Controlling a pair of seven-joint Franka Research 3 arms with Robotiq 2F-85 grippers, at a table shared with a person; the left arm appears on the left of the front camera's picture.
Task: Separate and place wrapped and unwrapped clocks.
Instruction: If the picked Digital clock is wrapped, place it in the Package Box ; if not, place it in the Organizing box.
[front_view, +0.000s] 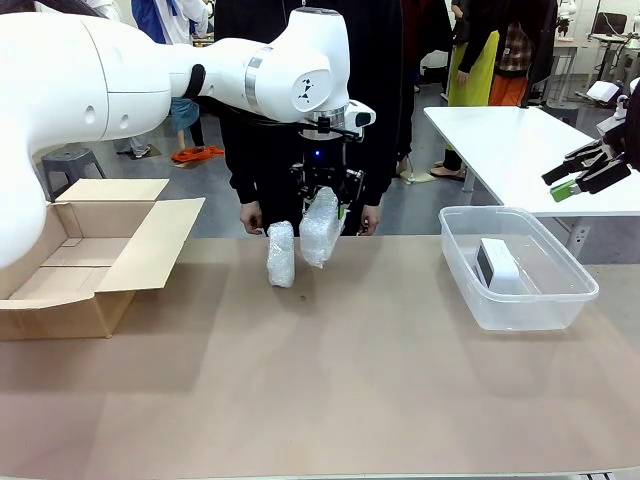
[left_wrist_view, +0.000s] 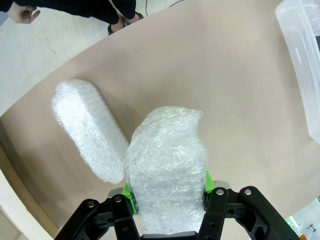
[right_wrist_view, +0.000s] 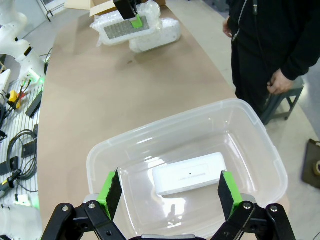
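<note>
Left gripper (left_wrist_view: 167, 187) pinches one wrapped clock (left_wrist_view: 167, 150); right gripper (right_wrist_view: 169, 187) hangs spread over the bare clock (right_wrist_view: 190, 174), its tiny marking seemingly unreadable.

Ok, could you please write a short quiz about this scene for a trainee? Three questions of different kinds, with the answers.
1. True or false: the left claw is shut on a wrapped clock.
2. Where is the bare clock? A) in the box B) in the clear bin C) on the table
3. Fill in (open or shut): the right claw is ____.
Key: 1 true; 2 B; 3 open.
</note>
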